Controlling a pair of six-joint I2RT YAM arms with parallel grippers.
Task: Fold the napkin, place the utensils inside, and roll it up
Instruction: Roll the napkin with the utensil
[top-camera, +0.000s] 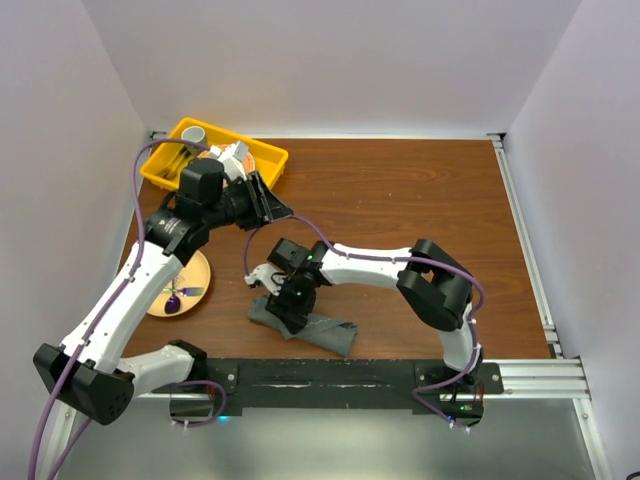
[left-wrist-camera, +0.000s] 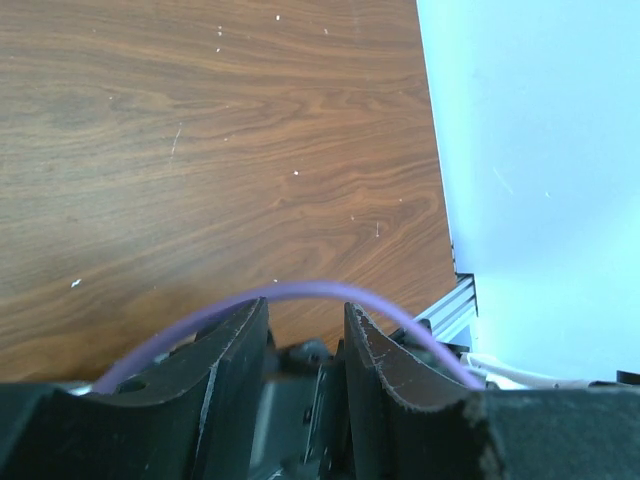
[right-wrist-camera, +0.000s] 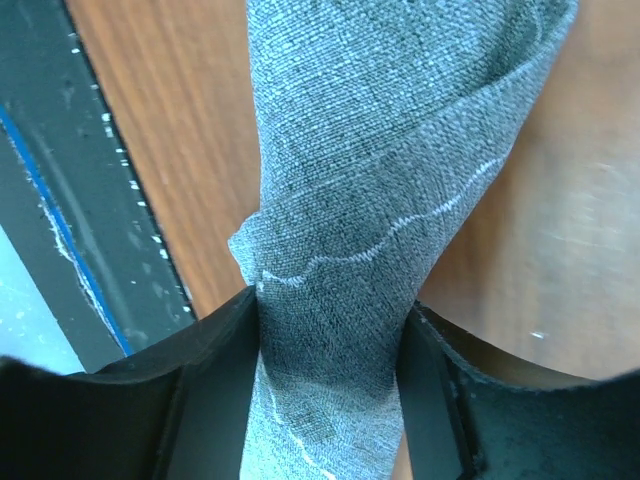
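The grey-green napkin (top-camera: 328, 331) lies as a rolled bundle near the table's front edge. In the right wrist view the napkin (right-wrist-camera: 390, 180) fills the middle, its pale stitched line running across it. My right gripper (top-camera: 291, 300) is opening around the napkin, one finger at each side of the roll (right-wrist-camera: 330, 345). My left gripper (top-camera: 272, 204) hangs above the table beside the yellow bin, its jaws a little apart and empty (left-wrist-camera: 305, 322). Utensils show outside the roll; whether any are inside is hidden.
A yellow bin (top-camera: 160, 170) with a cup (top-camera: 193, 133) and other items stands at the back left. An orange plate (top-camera: 196, 275) with a small purple thing lies at the left. A metal rail (top-camera: 520, 200) runs along the right edge. A purple cable (left-wrist-camera: 330, 292) crosses the left wrist view.
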